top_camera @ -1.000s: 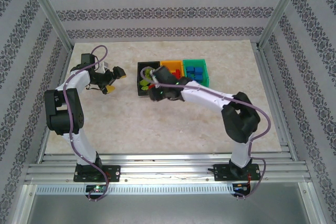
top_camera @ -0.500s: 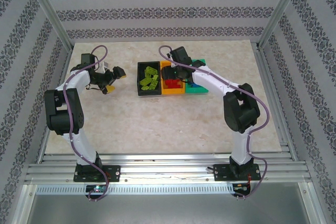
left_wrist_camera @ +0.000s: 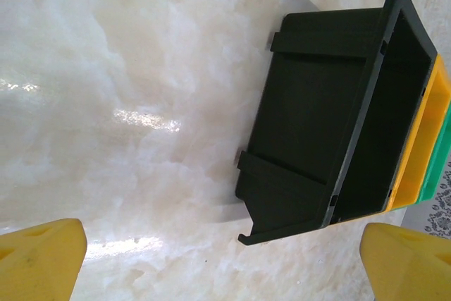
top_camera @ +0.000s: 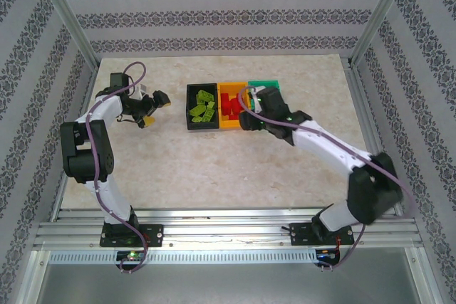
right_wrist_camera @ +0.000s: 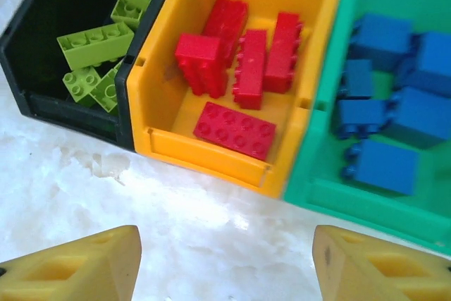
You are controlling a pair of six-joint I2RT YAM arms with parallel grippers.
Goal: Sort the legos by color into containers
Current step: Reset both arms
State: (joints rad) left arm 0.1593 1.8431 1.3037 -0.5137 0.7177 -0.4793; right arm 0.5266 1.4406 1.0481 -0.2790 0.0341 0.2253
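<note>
Though containers (right_wrist_camera: 204, 156) number three, red legos (right_wrist_camera: 236, 130) five.

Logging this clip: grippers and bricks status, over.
Left gripper open, empty. Right gripper open, empty. Lime bricks in black bin, red bricks in orange-yellow bin, blue bricks in green bin.

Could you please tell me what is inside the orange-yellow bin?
Five red bricks lie in the orange-yellow bin, with no other colour; anything beneath them is covered.

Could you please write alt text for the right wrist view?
A black bin of lime legos, a yellow bin of red legos and a green bin of blue legos stand joined on a pale table. The right gripper is open, fingers at the bottom corners.
</note>
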